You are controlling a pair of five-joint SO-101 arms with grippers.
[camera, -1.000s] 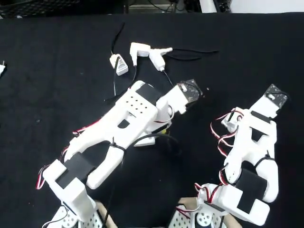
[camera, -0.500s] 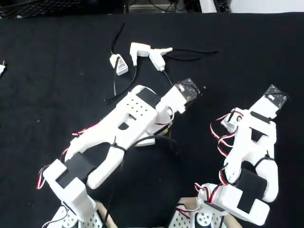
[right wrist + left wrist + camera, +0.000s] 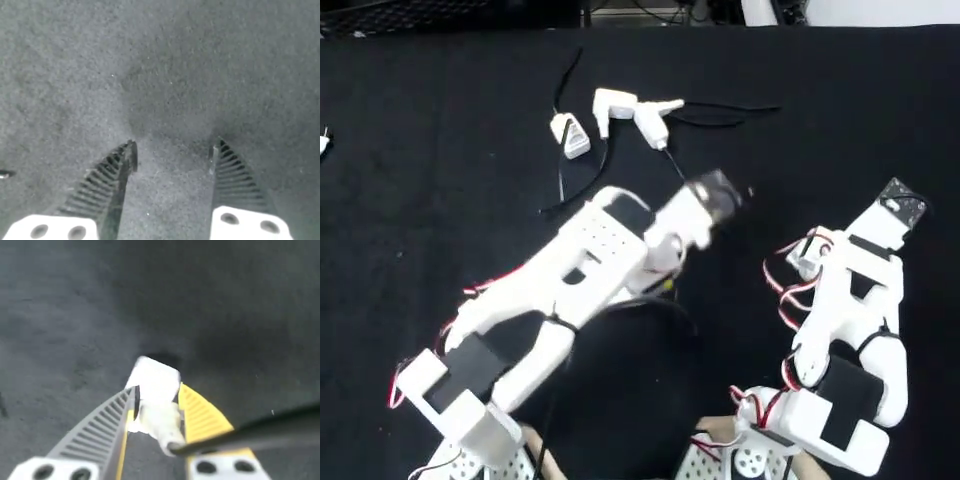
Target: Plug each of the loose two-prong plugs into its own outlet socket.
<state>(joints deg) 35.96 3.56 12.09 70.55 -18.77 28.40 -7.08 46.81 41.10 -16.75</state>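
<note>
My left gripper is shut on a white plug, whose black cable trails off from between the fingers. In the high view this gripper hovers mid-table, below a cluster of white pieces: a socket block, a second block and a plug with black cables. My right gripper stands open over bare black cloth, at the right of the table, with nothing between its fingers.
Black cables loop between the white pieces and my left arm. A small white object lies at the table's far left edge. The black tablecloth is bare on the left and far right.
My left arm has shifted, its lower links swinging left and its gripper edging slightly down with the plug held. The right arm has not moved.
</note>
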